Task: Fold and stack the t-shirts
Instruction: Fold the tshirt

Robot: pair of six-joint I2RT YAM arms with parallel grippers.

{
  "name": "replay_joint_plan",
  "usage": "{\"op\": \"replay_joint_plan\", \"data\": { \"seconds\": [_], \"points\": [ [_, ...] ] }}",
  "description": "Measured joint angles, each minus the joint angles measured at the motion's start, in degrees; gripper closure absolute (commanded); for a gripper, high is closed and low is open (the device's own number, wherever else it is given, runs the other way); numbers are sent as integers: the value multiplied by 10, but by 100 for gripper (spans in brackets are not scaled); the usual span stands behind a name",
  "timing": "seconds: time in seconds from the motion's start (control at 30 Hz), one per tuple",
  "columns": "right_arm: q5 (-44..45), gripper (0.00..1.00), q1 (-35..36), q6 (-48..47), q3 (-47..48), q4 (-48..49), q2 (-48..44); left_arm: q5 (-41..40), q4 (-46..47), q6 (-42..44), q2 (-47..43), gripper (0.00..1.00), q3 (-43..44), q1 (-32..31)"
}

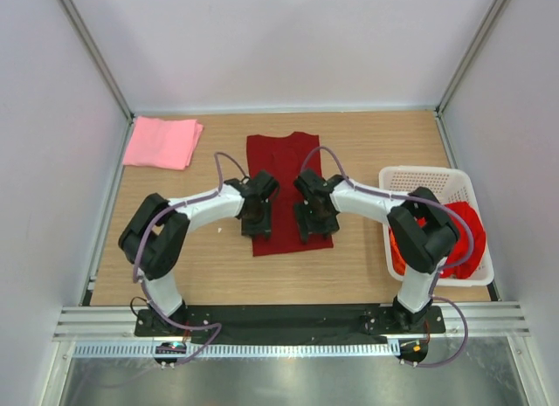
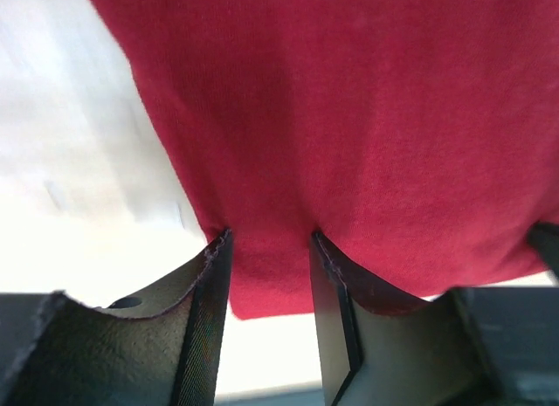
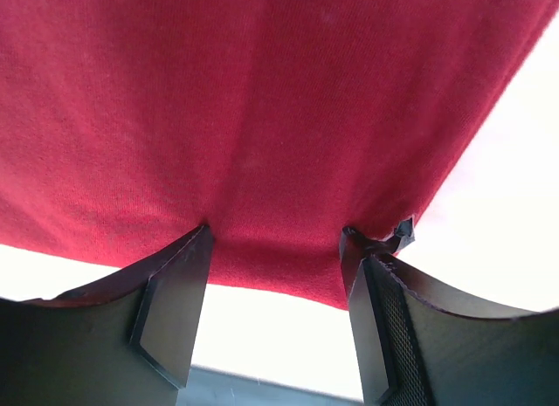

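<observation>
A dark red t-shirt (image 1: 284, 166) lies flat as a long narrow strip in the middle of the table. My left gripper (image 1: 255, 216) and right gripper (image 1: 316, 218) both stand on its near end, side by side. In the left wrist view the left gripper (image 2: 269, 240) is open, with its fingertips (image 2: 220, 242) resting on the dark red cloth (image 2: 367, 118) near its hem. In the right wrist view the right gripper (image 3: 278, 236) is open wider, and flat cloth (image 3: 262, 100) spans the gap between its tips. A folded light pink t-shirt (image 1: 162, 142) lies at the back left.
A white slotted basket (image 1: 428, 177) stands at the right edge of the table. It holds a bright red t-shirt (image 1: 463, 240), and orange cloth (image 1: 397, 249) shows beside the right arm's elbow. Grey walls enclose the table on three sides.
</observation>
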Motion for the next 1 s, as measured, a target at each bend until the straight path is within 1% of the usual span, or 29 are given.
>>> {"op": "replay_joint_plan", "data": {
  "seconds": [0.1, 0.2, 0.3, 0.37, 0.4, 0.47, 0.53, 0.57, 0.63, 0.67, 0.73, 0.9, 1.0],
  "points": [
    [-17, 32, 19, 3, -57, -3, -46, 10, -25, -24, -39, 55, -44, -32],
    [-21, 30, 24, 3, -88, -34, -87, 11, -71, -33, -74, 52, -57, -46],
    [-19, 29, 14, -1, -79, -66, -114, -9, -119, -35, -114, 51, -32, -40],
    [-20, 29, 2, -5, -55, -82, -121, -17, -142, -26, -129, 51, 7, -31],
    [-22, 30, -5, -7, -38, -86, -120, -19, -144, -23, -134, 53, 26, -25],
    [-27, 34, -21, -13, -3, -87, -113, -17, -140, -13, -138, 57, 52, -9],
    [-37, 41, -40, -18, 38, -90, -92, -6, -130, -3, -138, 61, 65, 15],
    [-44, 47, -51, -21, 65, -92, -73, 0, -129, 3, -135, 62, 67, 24],
    [-62, 54, -66, -24, 103, -87, -42, 13, -124, 10, -121, 67, 71, 42],
    [-70, 65, -74, -26, 120, -85, -26, 21, -120, 15, -109, 68, 73, 49],
    [-85, 76, -88, -30, 144, -80, 4, 39, -108, 20, -81, 71, 76, 57],
    [-120, 86, -121, -29, 173, -72, 68, 74, -79, 26, -16, 72, 79, 76],
    [-136, 88, -140, -29, 173, -67, 94, 91, -69, 36, 17, 72, 92, 95]
  ]
}}
